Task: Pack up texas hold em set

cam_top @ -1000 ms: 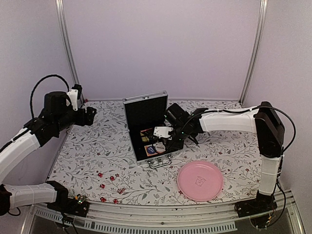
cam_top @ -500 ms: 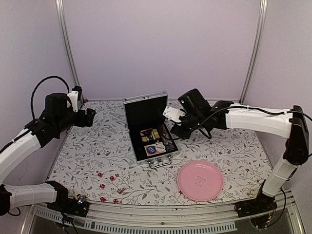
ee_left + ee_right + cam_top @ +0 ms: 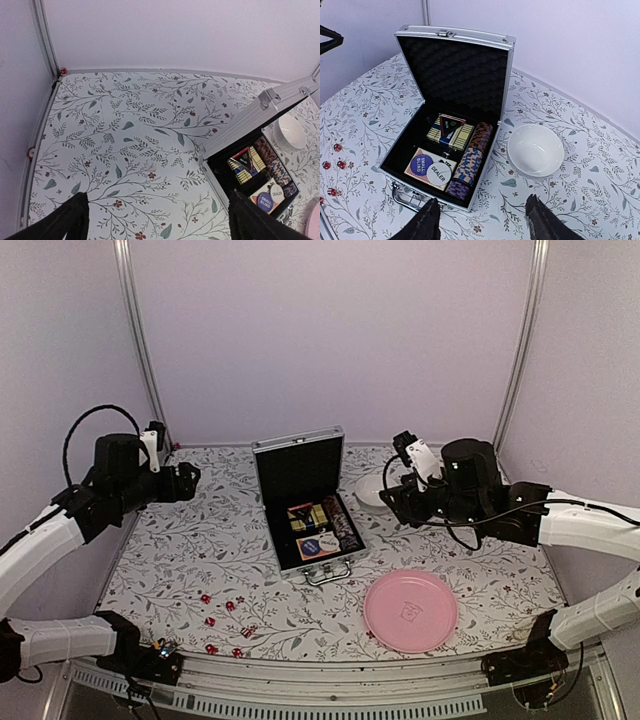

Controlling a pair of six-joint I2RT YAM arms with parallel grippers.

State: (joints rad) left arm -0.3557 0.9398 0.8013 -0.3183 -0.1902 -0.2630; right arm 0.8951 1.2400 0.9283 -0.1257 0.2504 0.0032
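Floral table [image 3: 180, 540] is carrying the small silver aluminium briefcase [image 3: 310, 510] centrally, lid standing open for loading; tiny red dice [image 3: 230, 606] are lying near its front-left corner. I'm holding left gripper [image 3: 160, 220] and right gripper [image 3: 482, 215] spread, empty.

Pips on the red dice [image 3: 229, 606] are too small to read.

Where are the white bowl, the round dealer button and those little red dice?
white bowl [image 3: 536, 150]: right wrist view, on its bare inner wall.
dealer button [image 3: 438, 171]: right wrist view, on its white face.
red dice [image 3: 230, 606]: top external view, on one die of the scattered group.
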